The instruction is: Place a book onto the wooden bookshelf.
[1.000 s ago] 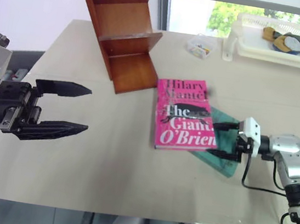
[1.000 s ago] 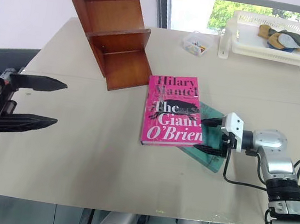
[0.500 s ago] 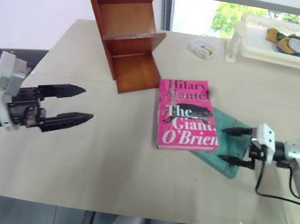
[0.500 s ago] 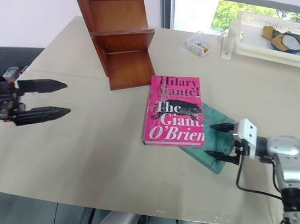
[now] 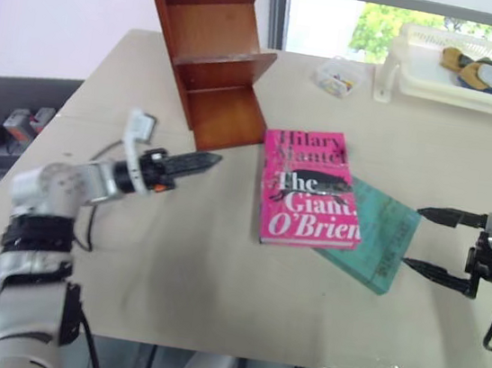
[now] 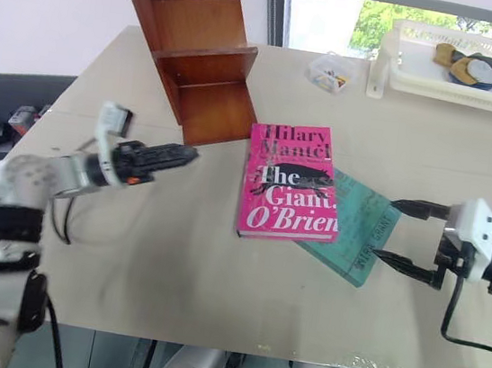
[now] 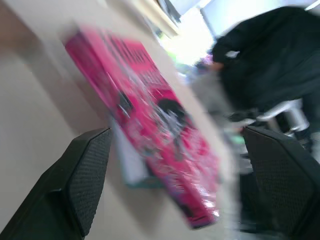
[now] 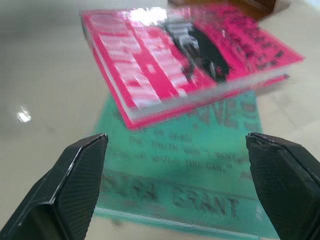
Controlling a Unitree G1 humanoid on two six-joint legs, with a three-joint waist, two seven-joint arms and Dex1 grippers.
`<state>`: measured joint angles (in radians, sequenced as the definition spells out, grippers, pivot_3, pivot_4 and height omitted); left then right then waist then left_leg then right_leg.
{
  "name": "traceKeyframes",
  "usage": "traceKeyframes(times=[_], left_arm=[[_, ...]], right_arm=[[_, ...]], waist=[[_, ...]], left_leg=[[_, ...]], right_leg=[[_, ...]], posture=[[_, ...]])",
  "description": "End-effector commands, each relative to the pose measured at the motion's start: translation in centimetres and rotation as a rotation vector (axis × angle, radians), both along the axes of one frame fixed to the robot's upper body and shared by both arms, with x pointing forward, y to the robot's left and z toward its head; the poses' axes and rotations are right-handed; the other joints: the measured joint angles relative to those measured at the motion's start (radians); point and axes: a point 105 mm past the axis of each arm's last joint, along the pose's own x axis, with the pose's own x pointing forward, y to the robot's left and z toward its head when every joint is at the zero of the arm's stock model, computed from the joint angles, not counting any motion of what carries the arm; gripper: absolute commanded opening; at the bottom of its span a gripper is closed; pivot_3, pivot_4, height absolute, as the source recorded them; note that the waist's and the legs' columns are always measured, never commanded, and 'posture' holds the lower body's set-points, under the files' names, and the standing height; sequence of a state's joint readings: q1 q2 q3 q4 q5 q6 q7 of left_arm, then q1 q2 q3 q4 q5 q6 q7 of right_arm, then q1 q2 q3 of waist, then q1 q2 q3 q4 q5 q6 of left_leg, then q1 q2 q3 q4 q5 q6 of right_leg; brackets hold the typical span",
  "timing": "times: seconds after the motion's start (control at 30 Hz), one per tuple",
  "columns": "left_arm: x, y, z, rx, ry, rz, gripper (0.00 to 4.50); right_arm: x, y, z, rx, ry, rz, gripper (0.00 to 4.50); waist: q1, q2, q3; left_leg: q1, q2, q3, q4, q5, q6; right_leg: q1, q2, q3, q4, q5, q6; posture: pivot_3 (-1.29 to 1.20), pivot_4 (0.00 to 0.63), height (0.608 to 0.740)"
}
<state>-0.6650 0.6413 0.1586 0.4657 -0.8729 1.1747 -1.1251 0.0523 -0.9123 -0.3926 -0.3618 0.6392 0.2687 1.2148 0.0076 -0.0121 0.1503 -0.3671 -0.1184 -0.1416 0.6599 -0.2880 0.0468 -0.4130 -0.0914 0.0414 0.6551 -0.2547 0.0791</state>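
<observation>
While the desk (image 5: 172,265) carries the wooden bookshelf (image 5: 211,48) at its eleven o'clock corner, the book (image 5: 309,189) lies flat at centre, overlapping a teal book (image 5: 382,238) toward four o'clock. Both grippers are empty with jaws wide (fingers well apart): left gripper (image 5: 196,161) at nine o'clock, right gripper (image 5: 437,246) at three o'clock.

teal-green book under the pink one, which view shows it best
The right wrist view: the teal-green book lies close between that gripper's fingers, its cover lettering large though soft. The eye views show its corner jutting from under the pink book. The left wrist view shows just a sliver beneath the pink cover.
</observation>
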Motion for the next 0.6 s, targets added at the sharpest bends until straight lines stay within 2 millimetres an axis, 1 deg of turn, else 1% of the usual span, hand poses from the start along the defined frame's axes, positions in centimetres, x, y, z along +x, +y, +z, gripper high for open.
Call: traceKeyframes(times=[0.03, 0.13, 0.23, 0.3, 0.47, 0.6], left_arm=[[0.8, -0.2, -0.3, -0.015, 0.049, -0.023, 4.44], [1.8, -1.1, -0.7, -0.021, 0.081, -0.046, 4.44], [3.1, -1.6, -0.5, -0.06, 0.102, -0.03, 4.44], [3.5, -2.1, -0.5, -0.084, 0.12, -0.033, 4.44], [3.0, -3.4, -2.0, -0.039, 0.185, -0.122, 4.44], [3.0, -4.4, -3.2, 0.028, 0.198, -0.153, 4.44]], right_arm=[[-1.1, 0.6, 2.1, 0.061, -0.038, -0.005, 4.5], [-2.1, 0.6, 2.8, 0.09, -0.032, -0.02, 4.5], [-3.1, 0.4, 3.4, 0.097, -0.019, -0.032, 4.5], [-3.5, 0.1, 3.8, 0.1, -0.02, -0.045, 4.5], [-4.2, -0.2, 4.5, 0.093, -0.026, -0.07, 4.5], [-4.5, -0.4, 4.9, 0.09, -0.03, -0.083, 4.5]], waist=[[-0.003, -0.002, 0.001], [0.0, -0.002, 0.001], [0.007, -0.003, 0.002], [0.007, -0.004, 0.002], [0.004, -0.004, 0.002], [0.006, -0.004, 0.002]], left_leg=[[0.0, 0.0, 0.0, 0.001, 0.0, 0.0], [0.0, 0.0, 0.0, 0.002, 0.0, 0.0], [-0.001, 0.0, -0.001, 0.003, 0.0, 0.0], [-0.003, 0.0, -0.002, 0.005, 0.0, 0.0], [-0.005, -0.001, -0.003, 0.006, 0.0, 0.0], [-0.005, -0.001, -0.003, 0.007, 0.0, 0.0]], right_leg=[[0.0, 0.0, 0.0, 0.001, 0.0, 0.0], [0.0, 0.0, 0.0, 0.002, 0.0, 0.0], [0.0, 0.0, -0.001, 0.002, 0.0, 0.0], [0.0, 0.0, -0.003, 0.001, 0.0, 0.0], [0.0, 0.0, -0.003, 0.001, 0.0, 0.0], [0.0, 0.0, -0.003, 0.002, 0.0, 0.0]], posture=[[0.0, 0.15, 0.74], [0.0, 0.15, 0.74], [0.0, 0.15, 0.74], [0.0, 0.15, 0.74], [0.0, 0.15, 0.74], [0.0, 0.15, 0.74]])
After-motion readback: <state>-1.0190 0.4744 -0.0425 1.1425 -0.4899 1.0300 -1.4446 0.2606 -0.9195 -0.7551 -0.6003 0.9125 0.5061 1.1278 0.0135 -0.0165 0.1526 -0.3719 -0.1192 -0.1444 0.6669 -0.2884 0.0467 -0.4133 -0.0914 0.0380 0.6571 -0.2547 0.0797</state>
